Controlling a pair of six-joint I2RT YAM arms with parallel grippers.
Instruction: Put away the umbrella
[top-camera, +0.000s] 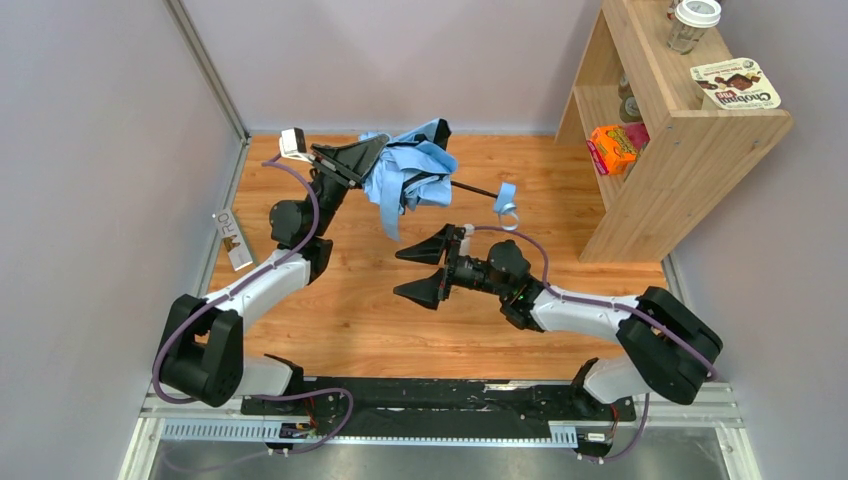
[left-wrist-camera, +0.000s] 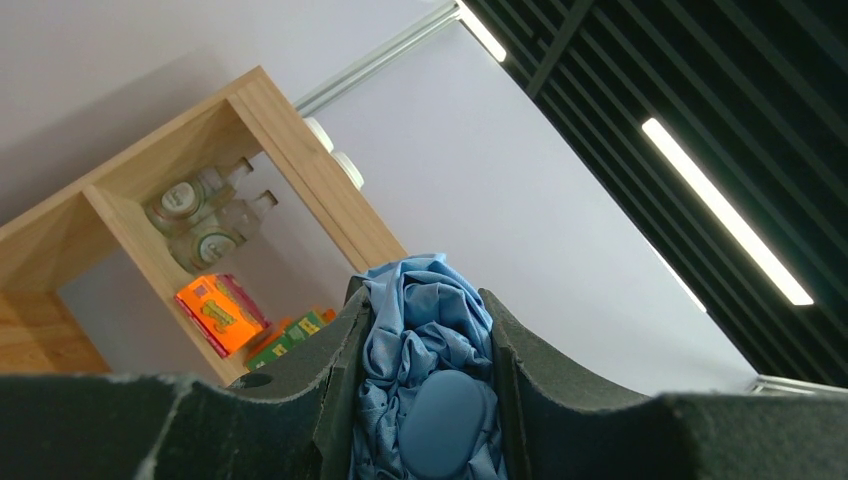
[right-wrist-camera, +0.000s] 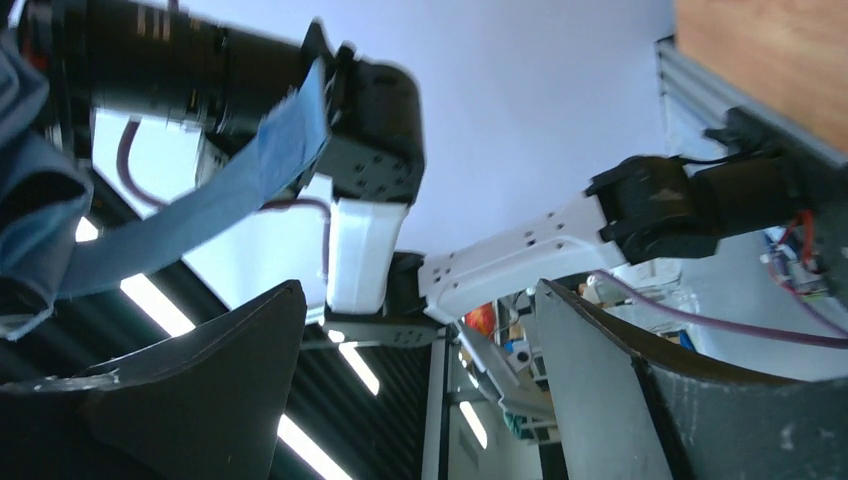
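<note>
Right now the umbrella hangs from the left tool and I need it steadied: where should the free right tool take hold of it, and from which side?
Grip the bare dark shaft between the bunched canopy and the handle. It is thin, straight and sticks out sideways, clear of fabric. Probably bring the open right tool up from the near side, fingers straddling it.

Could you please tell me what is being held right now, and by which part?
The left gripper holds the umbrella by its bunched blue canopy, pinched between the jaws. The right gripper is open, holding nothing.
</note>
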